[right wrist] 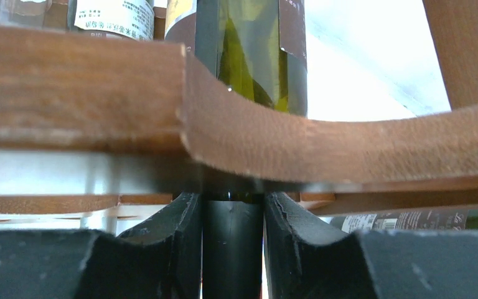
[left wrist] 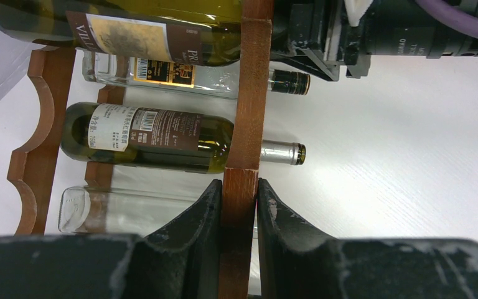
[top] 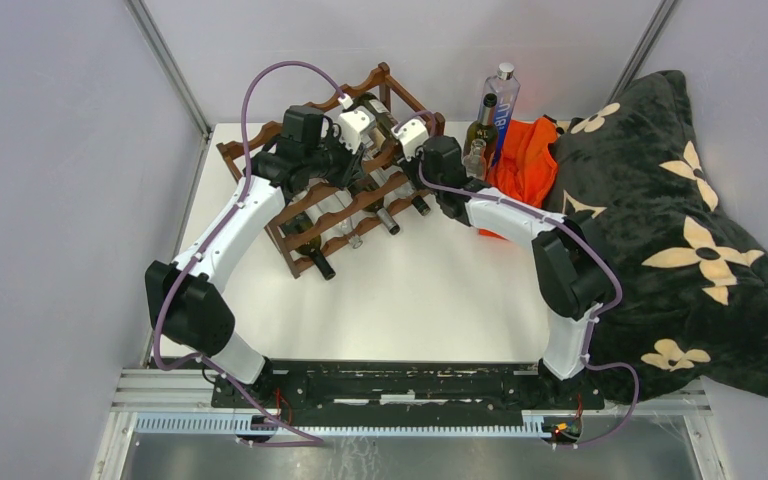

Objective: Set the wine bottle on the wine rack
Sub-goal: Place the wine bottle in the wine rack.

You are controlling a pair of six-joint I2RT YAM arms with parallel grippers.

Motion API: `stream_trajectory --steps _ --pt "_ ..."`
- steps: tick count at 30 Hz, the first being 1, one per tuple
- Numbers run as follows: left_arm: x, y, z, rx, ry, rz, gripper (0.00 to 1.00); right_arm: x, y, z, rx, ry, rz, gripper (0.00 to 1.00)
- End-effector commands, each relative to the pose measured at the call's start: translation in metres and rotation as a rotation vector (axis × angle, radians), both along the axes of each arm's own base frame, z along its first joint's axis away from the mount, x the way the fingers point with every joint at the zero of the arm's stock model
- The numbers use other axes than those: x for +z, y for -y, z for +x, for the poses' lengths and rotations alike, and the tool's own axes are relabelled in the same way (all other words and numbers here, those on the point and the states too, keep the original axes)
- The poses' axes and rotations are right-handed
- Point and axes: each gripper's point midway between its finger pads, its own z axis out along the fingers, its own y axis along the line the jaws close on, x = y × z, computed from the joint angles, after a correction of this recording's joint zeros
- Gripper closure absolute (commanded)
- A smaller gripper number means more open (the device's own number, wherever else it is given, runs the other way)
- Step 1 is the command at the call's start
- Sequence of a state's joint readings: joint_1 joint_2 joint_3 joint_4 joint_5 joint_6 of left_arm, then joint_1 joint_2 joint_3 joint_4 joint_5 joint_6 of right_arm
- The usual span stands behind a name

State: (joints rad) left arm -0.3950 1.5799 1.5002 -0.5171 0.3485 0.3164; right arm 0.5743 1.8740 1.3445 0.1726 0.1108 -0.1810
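Bottles [top: 305, 245] lie in the lower rows of a reddish-brown wooden wine rack [top: 360, 200] with wavy rails. The rack stands slanted at the back left of a white table [top: 430, 300]. The white and black left arm [top: 230, 225] and right arm [top: 505, 215] both reach to the top of the rack. At the back right, a tall clear bottle with a blue label [top: 500, 100] stands next to an orange cloth [top: 530, 160] and a black blanket with cream flowers [top: 680, 220].

From the left wrist, the left pincer [left wrist: 239, 190] is pinching a wavy wooden rail of the rack between its two black fingers [left wrist: 193, 218]. A green bottle with a white and brown label [left wrist: 155, 134] lies on its side behind the rail. The wine bottle [left wrist: 137, 34], made of green glass with a tan and brown label, lies across the top row.

From the right wrist, the right pincer [right wrist: 232, 202] is pinching the dark neck of the wine bottle. The bottle's green body rests in a dip of a wavy rail.
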Motion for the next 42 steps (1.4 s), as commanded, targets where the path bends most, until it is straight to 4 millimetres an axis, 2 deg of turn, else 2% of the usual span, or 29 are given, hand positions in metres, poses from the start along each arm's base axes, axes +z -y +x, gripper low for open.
stream_trajectory --steps 1,11,13,15,19,22,28,34,40,42 --pt "0.035 0.003 -0.009 -0.048 0.093 -0.034 0.96 0.099 -0.018 0.027 0.007 0.264 0.141 0.84" --pt "0.035 0.003 -0.01 -0.049 0.093 -0.034 0.94 0.098 -0.02 0.029 0.017 0.265 0.118 0.56" --pt "0.034 0.003 -0.01 -0.049 0.092 -0.034 0.93 0.101 -0.018 0.027 0.016 0.271 0.113 0.43" --pt "0.035 0.003 -0.01 -0.047 0.093 -0.036 0.93 0.103 -0.016 0.026 0.014 0.276 0.106 0.37" --pt "0.035 0.003 -0.009 -0.045 0.092 -0.036 0.92 0.113 -0.011 0.02 0.014 0.292 0.102 0.35" --pt "0.035 0.002 -0.009 -0.036 0.091 -0.037 0.9 0.118 -0.008 0.007 0.045 0.293 0.096 0.34" --pt "0.04 0.002 -0.008 -0.017 0.097 -0.059 0.69 0.13 0.001 -0.03 0.126 0.29 0.089 0.28" --pt "0.052 0.0 -0.009 0.013 0.117 -0.088 0.4 0.133 -0.016 -0.089 0.418 0.25 0.065 0.24" --pt "0.087 -0.008 -0.016 0.083 0.182 -0.163 0.23 0.132 -0.017 -0.156 0.68 0.225 0.033 0.2" --pt "0.099 -0.012 -0.022 0.111 0.204 -0.206 0.18 0.122 -0.01 -0.176 0.728 0.203 0.014 0.17"
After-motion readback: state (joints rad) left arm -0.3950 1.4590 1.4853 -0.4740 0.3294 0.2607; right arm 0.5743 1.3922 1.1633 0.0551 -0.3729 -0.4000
